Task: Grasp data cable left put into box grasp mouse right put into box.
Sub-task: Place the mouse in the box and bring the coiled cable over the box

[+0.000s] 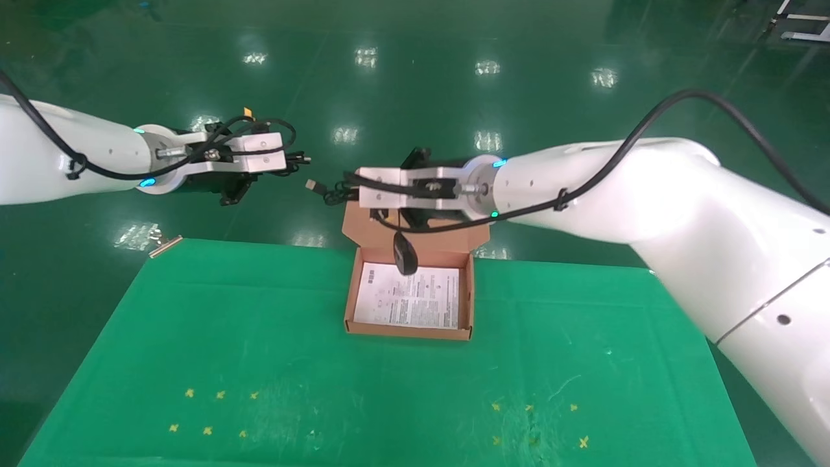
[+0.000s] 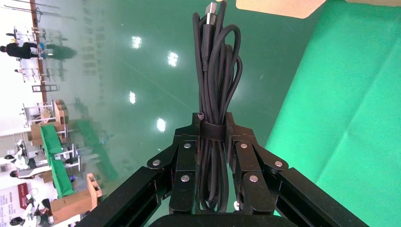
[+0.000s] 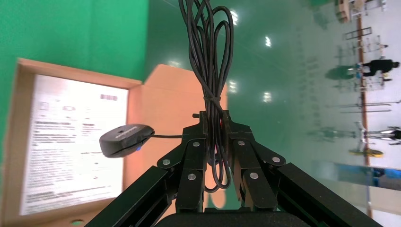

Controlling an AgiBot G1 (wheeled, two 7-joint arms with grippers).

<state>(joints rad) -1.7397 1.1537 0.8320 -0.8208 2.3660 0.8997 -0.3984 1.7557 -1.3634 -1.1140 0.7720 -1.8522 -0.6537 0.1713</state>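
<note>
One box (image 1: pixel 410 327), one mouse (image 1: pixel 405 254), one data cable (image 2: pixel 213 90), one printed sheet (image 1: pixel 408 301), two grippers.

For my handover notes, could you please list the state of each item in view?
data cable: bundled, clamped in the left pincer, off the table.
mouse: dangling by its cord above the box, cord bundle gripped by the right pincer.
box: open, lid flap up, holding only the printed sheet.
</note>
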